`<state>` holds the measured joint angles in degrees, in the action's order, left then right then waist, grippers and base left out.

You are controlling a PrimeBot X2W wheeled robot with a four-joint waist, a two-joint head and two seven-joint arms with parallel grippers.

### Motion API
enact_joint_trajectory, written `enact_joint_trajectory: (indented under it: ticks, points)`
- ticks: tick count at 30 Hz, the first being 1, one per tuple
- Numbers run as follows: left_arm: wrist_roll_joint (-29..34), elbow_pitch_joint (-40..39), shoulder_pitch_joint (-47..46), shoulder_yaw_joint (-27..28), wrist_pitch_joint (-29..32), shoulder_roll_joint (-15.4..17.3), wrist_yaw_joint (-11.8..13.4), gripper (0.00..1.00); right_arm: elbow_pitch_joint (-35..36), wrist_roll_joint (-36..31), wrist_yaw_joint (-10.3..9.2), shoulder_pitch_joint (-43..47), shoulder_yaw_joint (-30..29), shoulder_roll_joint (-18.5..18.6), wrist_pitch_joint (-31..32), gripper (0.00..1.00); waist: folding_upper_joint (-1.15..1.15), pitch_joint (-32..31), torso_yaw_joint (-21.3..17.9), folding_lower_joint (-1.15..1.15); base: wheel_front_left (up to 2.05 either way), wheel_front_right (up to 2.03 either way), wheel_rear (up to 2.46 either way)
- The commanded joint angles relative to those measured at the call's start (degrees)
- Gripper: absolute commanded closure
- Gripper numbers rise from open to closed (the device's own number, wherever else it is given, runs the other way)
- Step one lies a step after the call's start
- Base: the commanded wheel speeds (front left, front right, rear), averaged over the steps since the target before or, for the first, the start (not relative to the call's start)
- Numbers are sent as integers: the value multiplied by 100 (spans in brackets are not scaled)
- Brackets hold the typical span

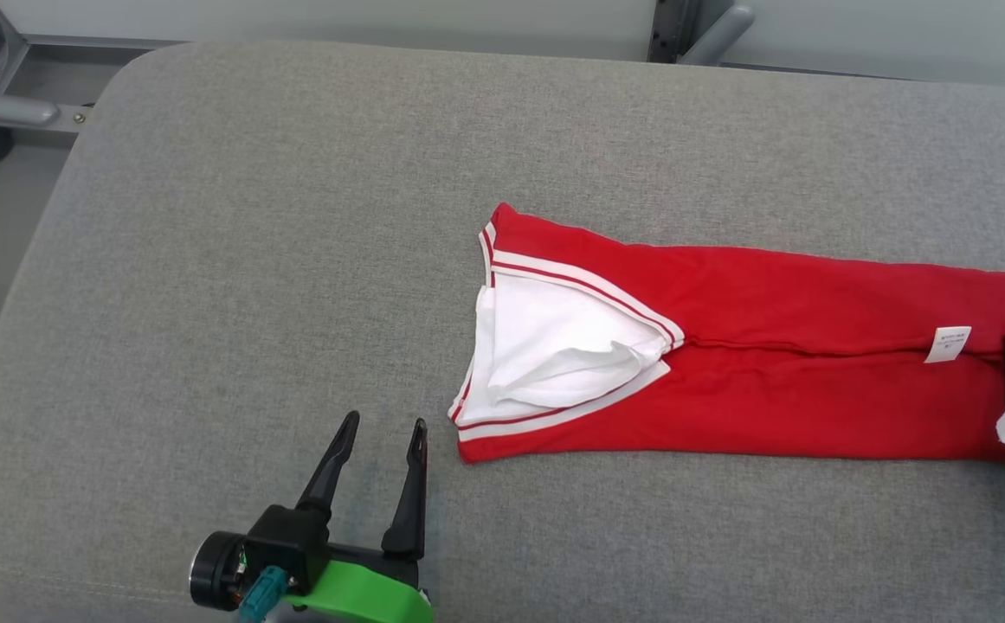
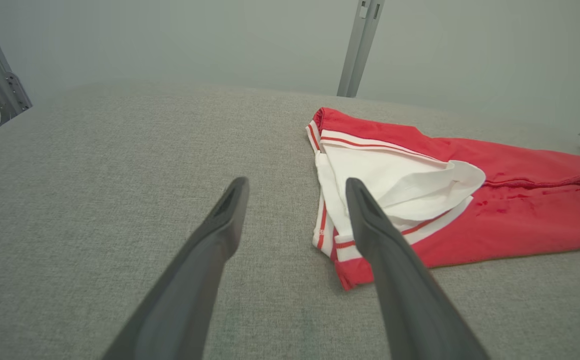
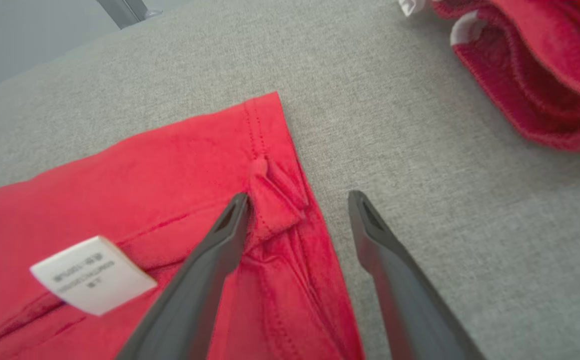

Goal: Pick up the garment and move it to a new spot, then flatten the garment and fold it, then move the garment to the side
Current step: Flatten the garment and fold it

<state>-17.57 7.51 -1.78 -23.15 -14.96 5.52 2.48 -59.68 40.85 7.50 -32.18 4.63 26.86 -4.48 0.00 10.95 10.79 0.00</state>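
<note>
Head view: your garment (image 1: 770, 389) lies folded into a long strip on the grey tabletop (image 1: 294, 216), right of centre.
Left pincer (image 1: 385, 421): wide open, empty, just beside the neckline end.
Right pincer (image 3: 298, 196): wide open, holding nothing, astride the hem edge, so you look poised for another fold.

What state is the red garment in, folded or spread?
Folded: the garment lies as a narrow strip, its sides meeting along the middle.
</note>
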Motion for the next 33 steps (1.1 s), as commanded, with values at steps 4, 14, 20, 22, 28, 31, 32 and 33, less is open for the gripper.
enact_joint_trajectory:
  ticks: [4,14,20,22,28,31,32,33]
  points:
    - [174,1,67,117,-22,-61,-158,0,-143,-14,-3,119,-42,-166,-24,0,0,-10,-121,0,0,0,0]
    - [387,51,96,290,-22,-110,-370,0,-71,125,-6,297,56,-424,28,100,0,-161,-342,0,0,0,0]
    - [437,95,157,342,-22,-135,-440,0,24,191,-6,324,75,-304,-86,100,0,-269,-386,0,0,0,0]
    - [464,113,175,351,-22,-145,-448,0,64,204,-6,356,79,-216,-122,100,0,-310,-401,0,0,0,0]
    - [480,27,226,388,-22,-187,-519,0,304,217,-6,364,158,165,-80,100,0,-370,-485,0,0,0,0]
    - [482,51,238,396,-22,-197,-525,0,590,254,-6,315,246,213,-10,100,0,-391,-529,0,0,0,0]
    - [483,61,240,401,-22,-200,-526,0,724,265,-6,304,278,227,14,100,0,-396,-542,0,0,0,0]
    - [485,73,241,404,-22,-205,-526,0,877,251,-6,296,319,239,39,100,0,-401,-553,0,0,0,0]
